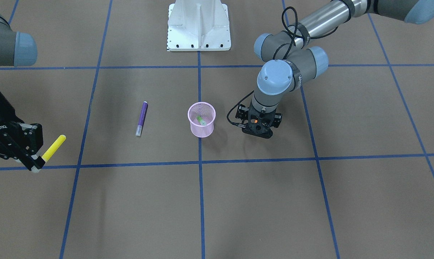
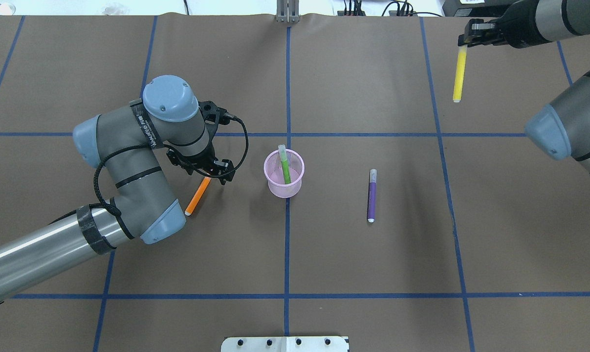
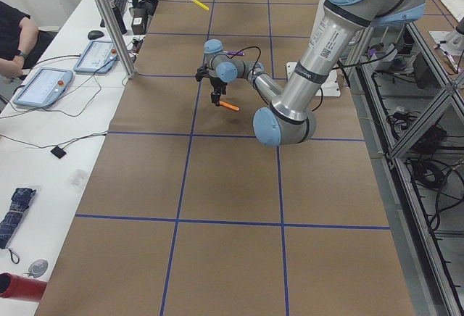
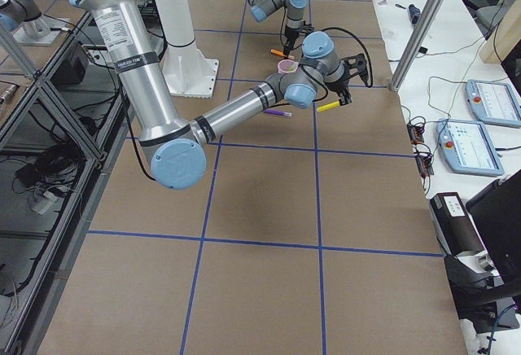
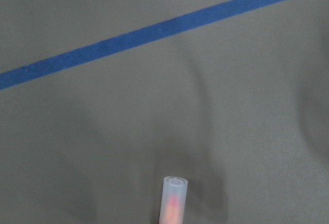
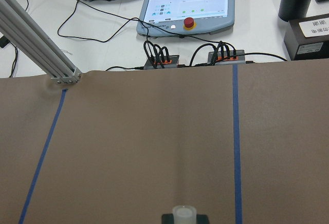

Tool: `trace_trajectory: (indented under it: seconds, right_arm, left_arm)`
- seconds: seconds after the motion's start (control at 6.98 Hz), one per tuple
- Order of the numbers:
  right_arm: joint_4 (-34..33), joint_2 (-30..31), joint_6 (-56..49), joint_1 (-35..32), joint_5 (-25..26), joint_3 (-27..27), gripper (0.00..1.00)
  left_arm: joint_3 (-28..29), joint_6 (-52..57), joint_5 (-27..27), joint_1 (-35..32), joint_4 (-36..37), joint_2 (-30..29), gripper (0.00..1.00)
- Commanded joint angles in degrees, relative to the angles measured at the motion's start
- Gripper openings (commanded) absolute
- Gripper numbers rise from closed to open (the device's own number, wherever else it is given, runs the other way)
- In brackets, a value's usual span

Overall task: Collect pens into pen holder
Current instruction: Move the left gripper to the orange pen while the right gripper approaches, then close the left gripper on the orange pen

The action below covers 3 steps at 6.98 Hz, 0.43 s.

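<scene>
Just left of the pen holder (image 2: 285,189), the left gripper (image 2: 208,178) hovers open over the slanted orange pen (image 2: 197,196). The green pen (image 2: 285,168) stands inside; the purple pen (image 2: 372,195) lies right. Far right, the right gripper (image 2: 463,43) grips the yellow pen (image 2: 459,73). Your left arm is nearer; tip the orange pen upright first.

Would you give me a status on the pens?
Left claw open over orange pen beside cup. Right claw holds yellow pen aloft. Green pen in cup; purple pen on table.
</scene>
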State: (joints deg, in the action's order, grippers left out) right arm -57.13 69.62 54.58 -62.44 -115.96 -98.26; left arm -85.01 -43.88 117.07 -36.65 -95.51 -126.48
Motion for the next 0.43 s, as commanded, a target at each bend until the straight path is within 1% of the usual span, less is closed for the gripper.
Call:
trace_trajectory:
  seconds: [0.0,0.29]
  right_arm:
    - [0.0,-0.1,0.0,0.7,1.1,-0.1,0.00]
    - [-0.3,-1.2,0.0,1.0,1.1,0.1,0.00]
  left_arm:
    - [0.7,0.0,0.0,0.0,0.0,0.0,0.83]
    - [1.6,-0.1,0.0,-0.1,-1.8,0.0,0.79]
